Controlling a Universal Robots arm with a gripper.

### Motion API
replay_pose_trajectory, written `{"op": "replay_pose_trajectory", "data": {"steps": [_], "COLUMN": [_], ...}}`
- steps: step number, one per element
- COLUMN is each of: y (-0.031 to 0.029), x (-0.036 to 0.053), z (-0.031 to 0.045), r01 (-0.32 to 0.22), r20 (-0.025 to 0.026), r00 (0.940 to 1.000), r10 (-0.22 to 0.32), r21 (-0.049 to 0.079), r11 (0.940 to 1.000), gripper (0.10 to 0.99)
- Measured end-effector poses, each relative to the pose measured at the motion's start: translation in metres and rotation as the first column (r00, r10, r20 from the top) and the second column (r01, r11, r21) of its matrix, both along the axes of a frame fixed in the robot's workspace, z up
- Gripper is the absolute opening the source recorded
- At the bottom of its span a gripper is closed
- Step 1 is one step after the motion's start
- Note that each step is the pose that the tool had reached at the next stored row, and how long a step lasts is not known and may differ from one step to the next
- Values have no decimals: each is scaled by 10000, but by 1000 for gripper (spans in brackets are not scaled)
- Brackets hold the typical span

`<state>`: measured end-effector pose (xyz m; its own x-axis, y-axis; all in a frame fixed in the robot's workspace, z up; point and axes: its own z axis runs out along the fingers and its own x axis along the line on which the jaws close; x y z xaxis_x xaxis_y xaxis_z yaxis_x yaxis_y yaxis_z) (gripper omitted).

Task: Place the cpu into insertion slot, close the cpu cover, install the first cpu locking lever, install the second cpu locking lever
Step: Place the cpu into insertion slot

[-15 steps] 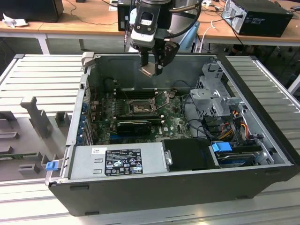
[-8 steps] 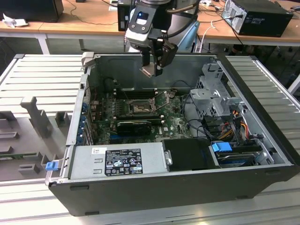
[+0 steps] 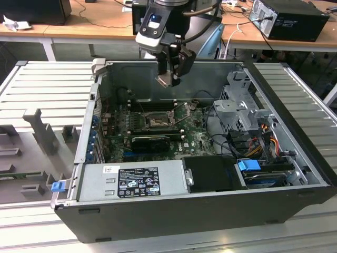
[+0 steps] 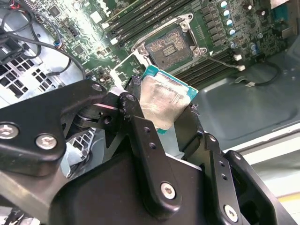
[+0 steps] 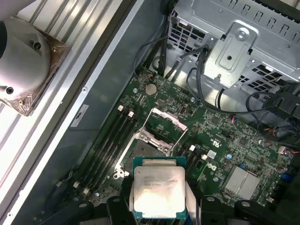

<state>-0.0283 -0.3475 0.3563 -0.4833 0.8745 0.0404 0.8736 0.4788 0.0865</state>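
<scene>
Beige-grey metal face on a green board: the cpu [image 4: 161, 101], clamped by opposite edges in the gripper [image 3: 169, 79]. It hung at upper centre of the exterior view, above and apart from the insertion slot [image 3: 156, 122] at mid-frame. Judged light, stiff, smooth-faced, with a delicate underside; grip on the edges only, kept level.

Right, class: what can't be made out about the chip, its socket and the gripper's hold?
- The cpu: underside faces away in both wrist views.
- The insertion slot: partly hidden behind the cpu in the first wrist view.
- The gripper: its hold on the cpu too small in the exterior view.
</scene>
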Motion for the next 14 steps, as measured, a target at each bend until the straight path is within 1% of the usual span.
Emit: {"op": "replay_pose_trajectory", "data": {"steps": [6,10,14], "y": [0,0,0], "x": [0,0,0], "z": [-26,-34,-47], "r01": [471,664,1054], "r20": [-1,-4,-10], "r00": [9989,9978,9944], "r10": [-471,-664,-1054], "r21": [-4,-4,-6], "r11": [9989,9978,9944], "gripper": [529,529,529]}}
